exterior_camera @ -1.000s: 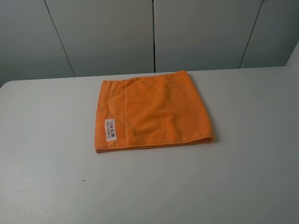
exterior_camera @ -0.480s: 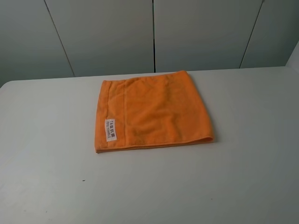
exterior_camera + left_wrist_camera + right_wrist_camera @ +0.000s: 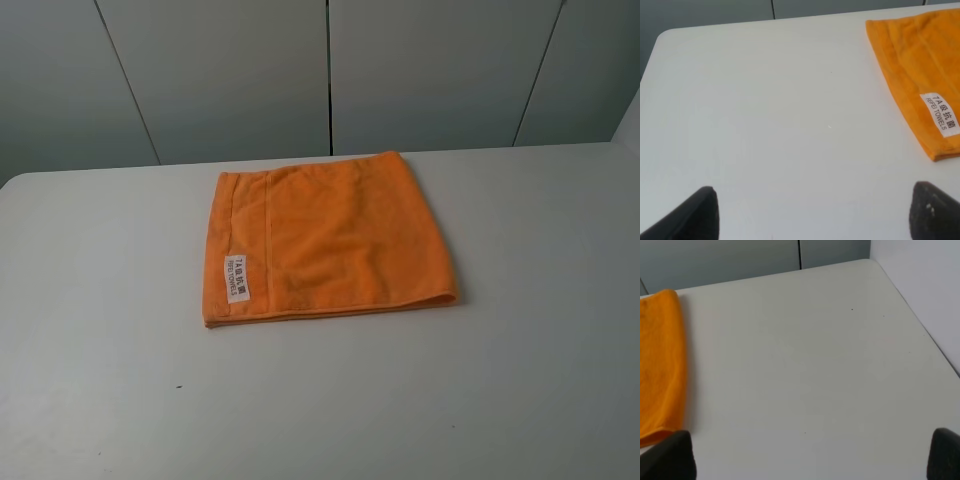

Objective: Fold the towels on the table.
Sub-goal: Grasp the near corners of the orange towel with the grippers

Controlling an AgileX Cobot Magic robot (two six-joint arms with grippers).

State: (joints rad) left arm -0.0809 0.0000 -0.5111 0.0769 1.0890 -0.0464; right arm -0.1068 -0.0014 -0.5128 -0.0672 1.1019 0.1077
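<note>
Right gripper [image 3: 806,460] open above a bare stretch of the white table [image 3: 805,355].

Its two dark fingertips [image 3: 670,457] stand wide apart at the frame's edge with nothing between them. One side of the orange towel [image 3: 660,365] lies flat on the table near one fingertip; its rounded border seems to be a fold, though too little shows to be sure. A few tiny dark specks [image 3: 852,309] dot the tabletop. Grey panels [image 3: 730,260] and a white wall [image 3: 925,285] rise beyond the table's rounded corner.

High camera overlooks the table [image 3: 520,380]; 2 wrist cameras (low, close) share the towel [image 3: 330,240] with it.
</note>
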